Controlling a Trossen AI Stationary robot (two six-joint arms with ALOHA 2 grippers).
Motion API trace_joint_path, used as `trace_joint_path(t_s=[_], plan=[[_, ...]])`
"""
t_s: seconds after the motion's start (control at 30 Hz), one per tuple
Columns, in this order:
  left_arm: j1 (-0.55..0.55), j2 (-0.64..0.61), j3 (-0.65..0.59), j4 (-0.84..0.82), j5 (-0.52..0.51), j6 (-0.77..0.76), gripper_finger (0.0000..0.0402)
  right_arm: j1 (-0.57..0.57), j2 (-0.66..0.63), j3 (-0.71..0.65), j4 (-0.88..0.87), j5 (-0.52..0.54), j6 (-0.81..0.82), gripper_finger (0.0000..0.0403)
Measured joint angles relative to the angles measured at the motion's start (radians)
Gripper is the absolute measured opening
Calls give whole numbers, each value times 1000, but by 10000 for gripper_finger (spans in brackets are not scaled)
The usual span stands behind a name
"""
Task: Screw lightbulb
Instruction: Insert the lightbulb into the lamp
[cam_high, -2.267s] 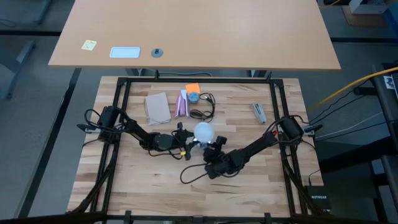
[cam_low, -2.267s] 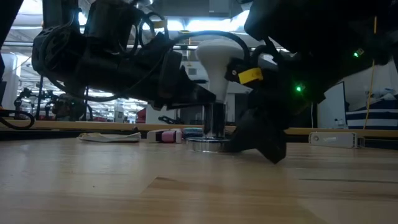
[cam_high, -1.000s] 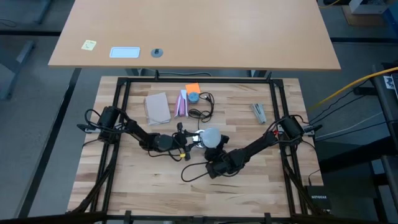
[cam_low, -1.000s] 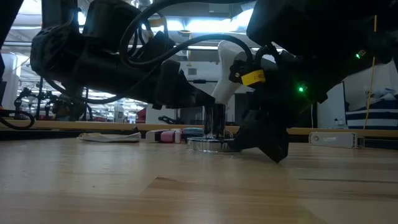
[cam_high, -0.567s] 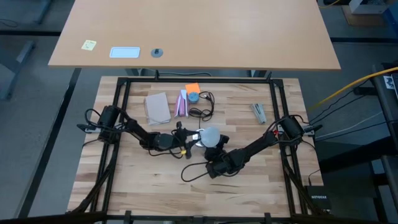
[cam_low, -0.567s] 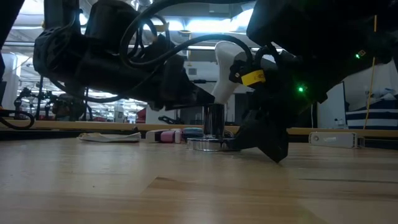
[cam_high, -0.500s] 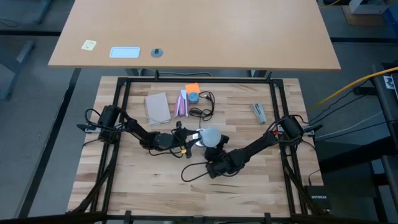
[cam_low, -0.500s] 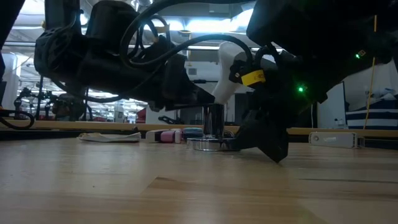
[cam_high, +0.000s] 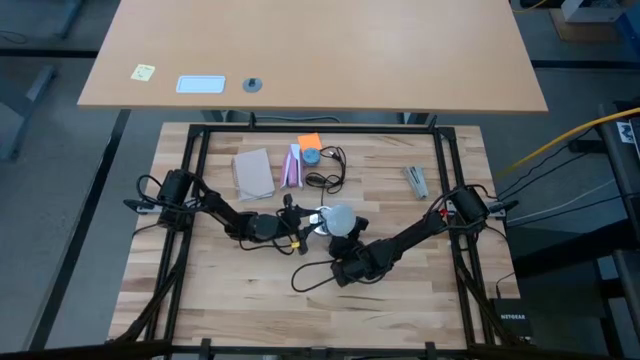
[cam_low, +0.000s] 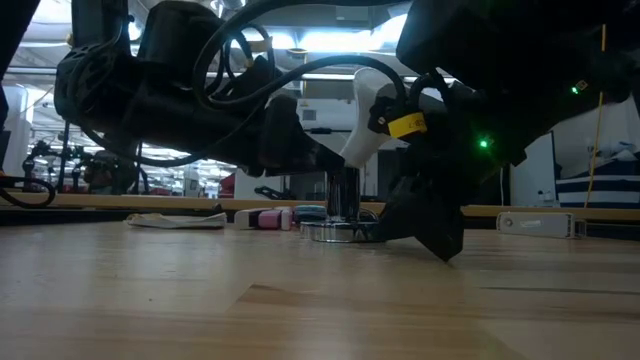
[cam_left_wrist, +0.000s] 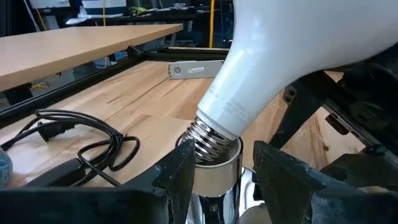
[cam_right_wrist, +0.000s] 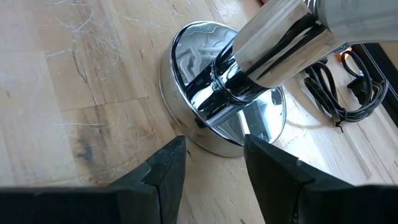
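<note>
High view: one lightbulb (cam_high: 338, 218) sits mid-table between the left tool (cam_high: 300, 226) and right tool (cam_high: 345, 243), whose grips are hidden. Left wrist view: the bulb leans, threaded neck in the chrome socket (cam_left_wrist: 214, 171), left fingers (cam_left_wrist: 180, 171) spread around the socket. Right wrist view: right fingers (cam_right_wrist: 168, 163) apart, holding nothing

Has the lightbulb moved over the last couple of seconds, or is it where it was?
Yes. The lightbulb stood upright over the chrome socket before; in the low view its globe has tipped toward the right arm's side, with the neck at the socket mouth.
</note>
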Motion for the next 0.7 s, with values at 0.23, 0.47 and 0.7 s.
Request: trace_joint_path(t_s=[0.23,0.47,0.7], plan=[[-15,0,0,-1,-21,87,155,0,0,0,0,0,0,167],[-29,-47,-1,-9,-115,91,155,0,0,0,1,1,0,167],[-24,-73,-1,-11,-120,74,155,0,0,0,1,1,1,167]])
